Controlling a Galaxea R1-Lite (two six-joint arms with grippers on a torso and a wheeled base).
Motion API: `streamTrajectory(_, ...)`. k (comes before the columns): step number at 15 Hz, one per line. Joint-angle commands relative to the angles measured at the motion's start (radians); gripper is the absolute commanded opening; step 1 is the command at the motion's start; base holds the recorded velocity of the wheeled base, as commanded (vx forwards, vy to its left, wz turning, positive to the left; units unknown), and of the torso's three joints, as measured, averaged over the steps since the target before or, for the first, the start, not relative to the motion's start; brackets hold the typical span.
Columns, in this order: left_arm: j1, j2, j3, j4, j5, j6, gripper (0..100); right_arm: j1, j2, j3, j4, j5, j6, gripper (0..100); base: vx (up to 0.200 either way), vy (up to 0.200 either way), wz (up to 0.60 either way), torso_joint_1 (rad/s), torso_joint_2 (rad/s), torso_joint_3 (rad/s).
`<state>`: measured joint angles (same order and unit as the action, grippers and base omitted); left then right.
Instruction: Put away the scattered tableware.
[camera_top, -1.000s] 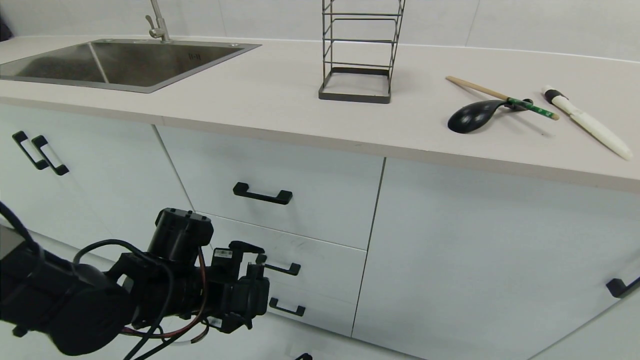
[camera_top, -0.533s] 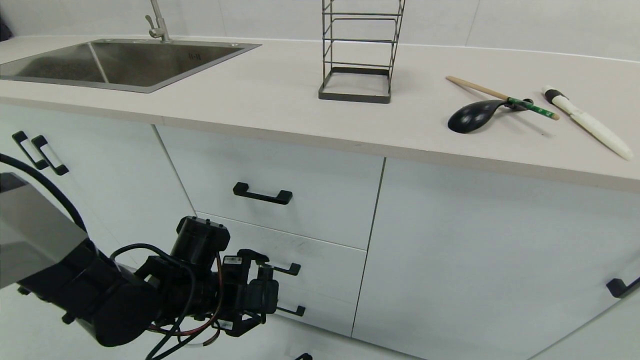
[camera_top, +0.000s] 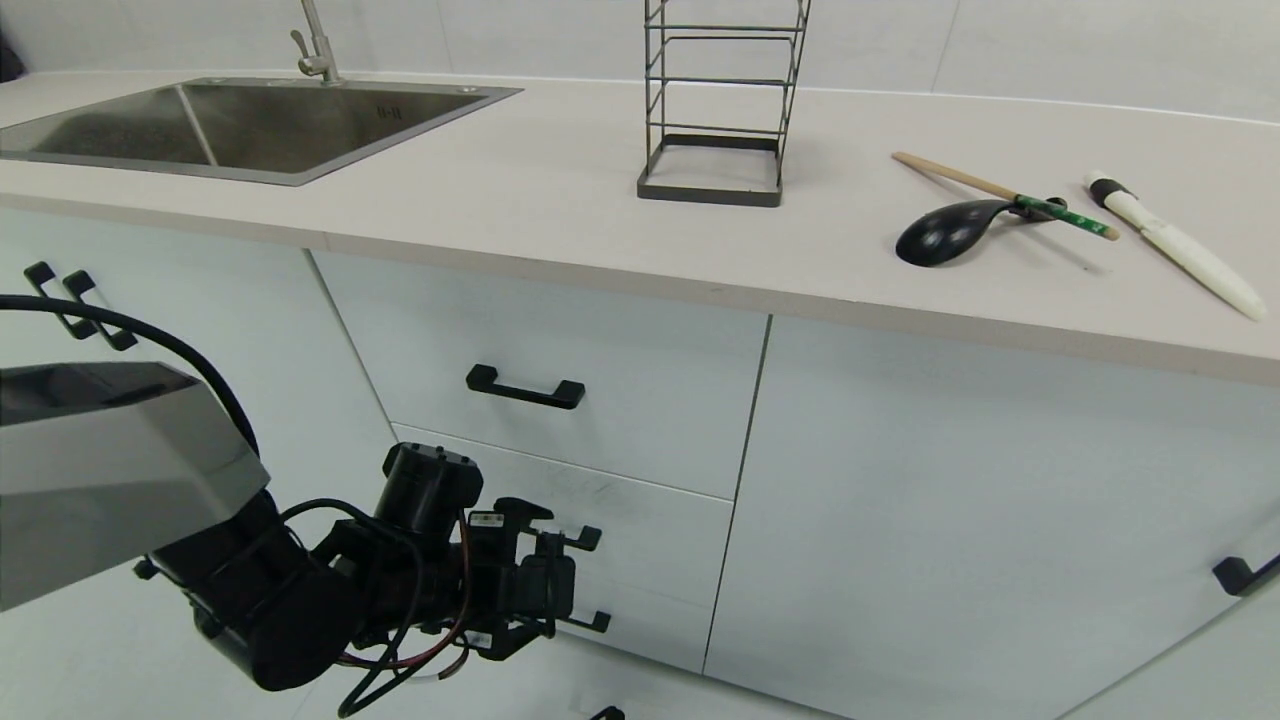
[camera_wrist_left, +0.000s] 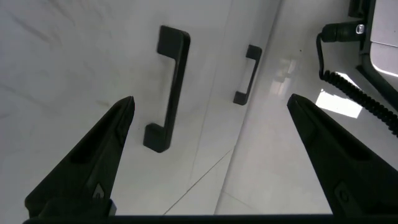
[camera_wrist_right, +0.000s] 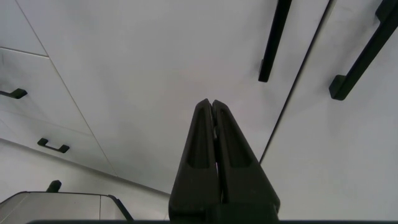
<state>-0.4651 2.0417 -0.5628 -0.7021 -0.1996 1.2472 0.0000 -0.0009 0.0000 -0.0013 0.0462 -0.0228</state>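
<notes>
On the counter at the right lie a black spoon (camera_top: 948, 233), a wooden chopstick with a green end (camera_top: 1004, 192) resting across the spoon's handle, and a white knife (camera_top: 1178, 246). My left gripper (camera_top: 556, 580) hangs low in front of the drawers, open, just short of the middle drawer handle (camera_top: 568, 539). In the left wrist view that handle (camera_wrist_left: 168, 93) lies between the spread fingers (camera_wrist_left: 93, 168) of the left gripper (camera_wrist_left: 211, 102), nearer one of them, with no contact visible. My right gripper (camera_wrist_right: 213, 106) is shut on nothing, facing white cabinet doors.
A dark wire rack (camera_top: 720, 100) stands at the back middle of the counter, a steel sink (camera_top: 250, 120) with a tap at the left. Below are a top drawer handle (camera_top: 524, 388), a lower drawer handle (camera_top: 577, 618) and a door handle (camera_top: 1240, 574) at the far right.
My left arm has moved right and slightly down, bringing the open gripper closer to the middle drawer handle. The tableware on the counter has not moved.
</notes>
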Motion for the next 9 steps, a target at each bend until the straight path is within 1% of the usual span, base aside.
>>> streamTrajectory(1,0.0,0.031,-0.005,-0.002,0.0,0.0,100,0.0,0.001,0.0,0.0,0.0,0.0,0,0.0,0.0,0.0,0.0,0.0,0.0)
streamTrajectory(4,0.0,0.051,-0.039,-0.002,0.0,0.003,100,0.0,0.001,0.0,0.0,0.0,0.0,0,0.0,0.0,0.0,0.0,0.0,0.0)
streamTrajectory(7,-0.003,0.075,-0.042,-0.005,0.0,0.003,100,0.0,0.001,0.0,0.0,0.001,0.0,0,0.0,0.0,0.0,0.0,0.0,0.0)
streamTrajectory(9,-0.001,0.094,-0.042,-0.036,0.002,0.003,100,0.0,0.001,0.0,0.0,0.001,0.0,0,0.0,0.0,0.0,0.0,0.0,0.0)
